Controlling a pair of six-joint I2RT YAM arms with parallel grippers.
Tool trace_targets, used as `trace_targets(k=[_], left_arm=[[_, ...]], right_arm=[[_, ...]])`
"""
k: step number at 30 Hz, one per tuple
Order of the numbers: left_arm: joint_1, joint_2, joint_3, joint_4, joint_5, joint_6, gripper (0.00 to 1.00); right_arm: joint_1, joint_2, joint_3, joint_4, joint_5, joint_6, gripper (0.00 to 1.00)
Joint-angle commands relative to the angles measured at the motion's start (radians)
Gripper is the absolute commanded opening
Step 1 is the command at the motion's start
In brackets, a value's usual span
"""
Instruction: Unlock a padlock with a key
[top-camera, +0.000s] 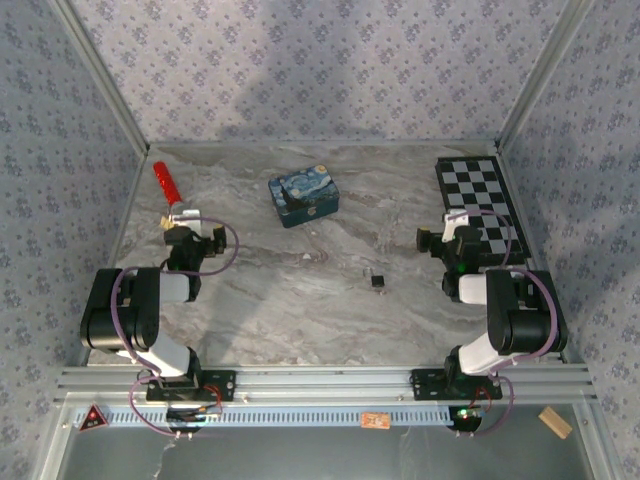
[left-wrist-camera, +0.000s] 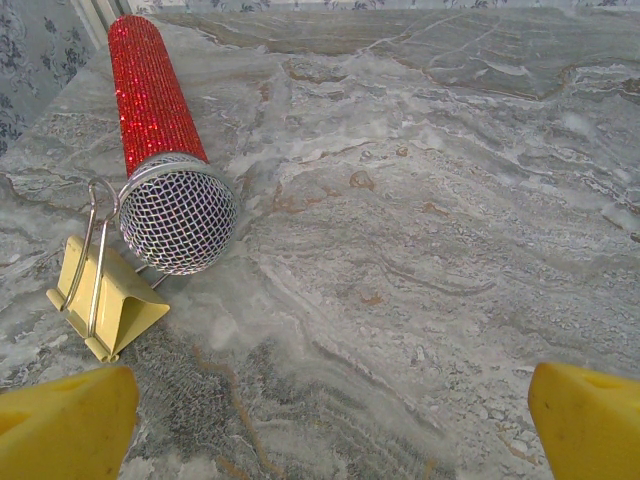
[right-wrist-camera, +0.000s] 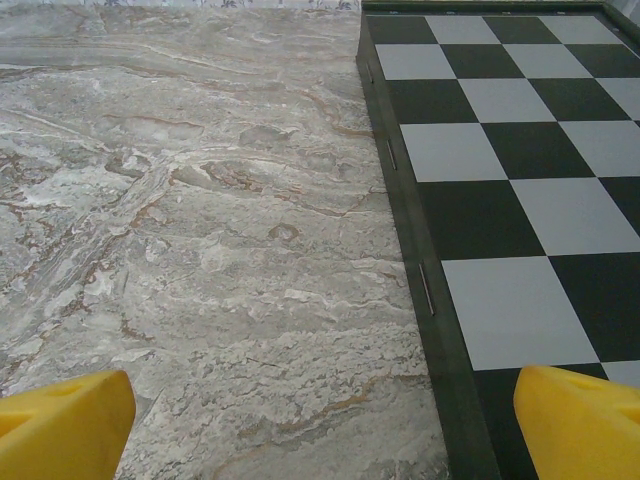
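At mid-table, nearer the right arm, the padlock (top-camera: 378, 281) lies free. The right gripper (right-wrist-camera: 325, 425) and left gripper (left-wrist-camera: 330, 430) gape wide, empty, well apart from it. Advised: descend squarely over its body. Key not discernible.

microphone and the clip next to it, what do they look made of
The microphone: body coated in red glitter or tiny stones, sparkling in rows; head a silvery woven mesh, likely metal. The clip: pale yellow folded sheet, probably painted metal, with bare shiny wire handles.
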Motion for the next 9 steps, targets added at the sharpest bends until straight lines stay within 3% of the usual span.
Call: trace_targets(k=[1, 9], left_arm=[[0.008, -0.006, 0.016, 0.003, 0.015, -0.012, 1.0], [0.007, -0.006, 0.016, 0.003, 0.015, -0.013, 1.0]], right_arm=[[0.004, 0.009, 0.014, -0.003, 0.015, 0.008, 0.99], [0.001, 0.009, 0.013, -0.002, 0.01, 0.01, 0.99]])
